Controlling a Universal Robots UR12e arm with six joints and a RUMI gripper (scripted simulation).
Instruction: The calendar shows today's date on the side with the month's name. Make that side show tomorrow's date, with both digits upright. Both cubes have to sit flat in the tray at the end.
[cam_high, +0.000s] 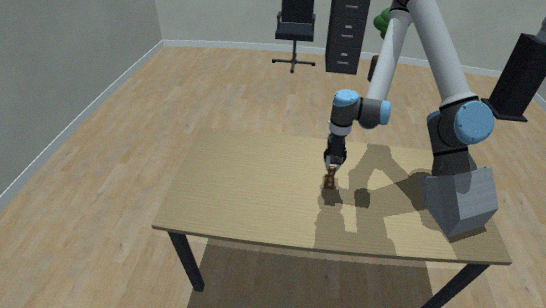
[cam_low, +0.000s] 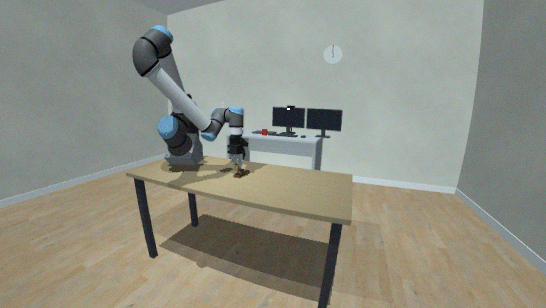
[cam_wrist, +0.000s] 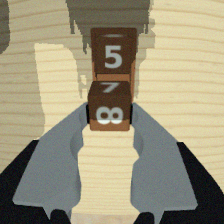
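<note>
The gripper (cam_wrist: 110, 116) has its two grey jaws clamped on the side faces of a brown date cube (cam_wrist: 109, 106), which leaves the numbered faces free to read and lets the cube be carried toward the calendar tray (cam_wrist: 113, 76) just beyond it at 12 o'clock in the wrist view. There the second cube (cam_wrist: 113, 50) sits in the tray with an empty orange-brown slot in front of it, probably the held cube's place. The held cube shows an 8 toward the camera and a 7 on its upper face, while the seated cube shows an upright 5; no month name is legible.
</note>
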